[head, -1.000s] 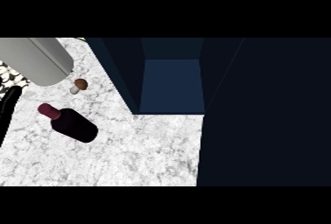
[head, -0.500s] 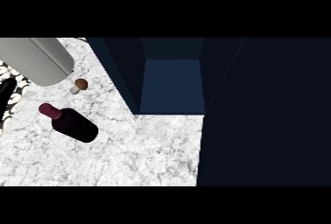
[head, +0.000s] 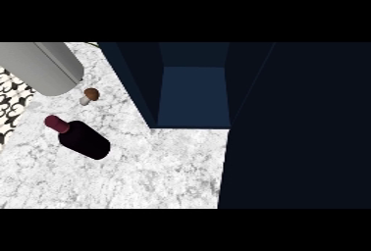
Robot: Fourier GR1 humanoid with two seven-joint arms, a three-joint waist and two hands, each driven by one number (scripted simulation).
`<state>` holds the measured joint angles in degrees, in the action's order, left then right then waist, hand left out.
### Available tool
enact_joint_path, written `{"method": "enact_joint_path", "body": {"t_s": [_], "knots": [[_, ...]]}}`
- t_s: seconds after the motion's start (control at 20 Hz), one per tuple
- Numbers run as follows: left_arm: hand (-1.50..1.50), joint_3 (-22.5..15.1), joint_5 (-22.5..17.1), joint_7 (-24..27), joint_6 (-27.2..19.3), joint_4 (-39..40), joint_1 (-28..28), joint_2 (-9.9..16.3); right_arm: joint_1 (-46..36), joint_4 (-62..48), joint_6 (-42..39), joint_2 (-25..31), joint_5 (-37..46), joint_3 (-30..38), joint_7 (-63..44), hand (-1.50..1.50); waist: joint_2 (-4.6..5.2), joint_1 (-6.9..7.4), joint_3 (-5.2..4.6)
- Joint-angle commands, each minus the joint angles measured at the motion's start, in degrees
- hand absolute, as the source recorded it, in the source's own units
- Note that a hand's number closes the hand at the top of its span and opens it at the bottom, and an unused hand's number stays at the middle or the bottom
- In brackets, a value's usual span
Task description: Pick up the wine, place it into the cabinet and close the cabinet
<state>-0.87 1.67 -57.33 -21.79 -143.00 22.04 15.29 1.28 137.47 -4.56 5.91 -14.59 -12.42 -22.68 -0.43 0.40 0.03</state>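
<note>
I see no hands; since a second ago a dark shape at the left edge has moved out of view. The wine (head: 78,138) lies ungrasped on the counter (head: 145,171), cabinet (head: 194,98) open.

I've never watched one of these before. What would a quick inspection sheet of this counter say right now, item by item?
Surface: white marbled counter, lit, bare in front of the cabinet.
Job's things: wine bottle, dark, neck pointing up-left, lying free left of the cabinet; cabinet open, its blue inside showing, nothing seen in it.
Clutter: small mushroom with a brown cap, above the bottle and apart from it.
Hands: neither hand in view; a grey object shows at the upper left, its end near the mushroom.
Cables: nothing seen.
Surroundings: black-and-white patterned floor along the left edge; a dark panel, probably the cabinet's door, fills the right side.
</note>
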Motion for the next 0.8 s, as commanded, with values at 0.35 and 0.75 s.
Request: {"method": "enact_joint_path", "body": {"t_s": [0.35, 0.75], "knots": [[-1.50, 8.81, -5.04, -5.52, 0.91, -5.88, 3.86, 4.82, -3.30, 5.97, 5.00, 0.22, 4.22, -0.29, -6.13, -1.50, 0.15, -0.24, -0.03], [-1.50, 8.56, -5.36, -5.88, 1.92, -4.24, 2.94, 4.93, -3.67, 2.77, 3.92, 0.59, 4.10, 0.25, -4.99, -1.50, 0.27, -0.32, 0.01]]}}
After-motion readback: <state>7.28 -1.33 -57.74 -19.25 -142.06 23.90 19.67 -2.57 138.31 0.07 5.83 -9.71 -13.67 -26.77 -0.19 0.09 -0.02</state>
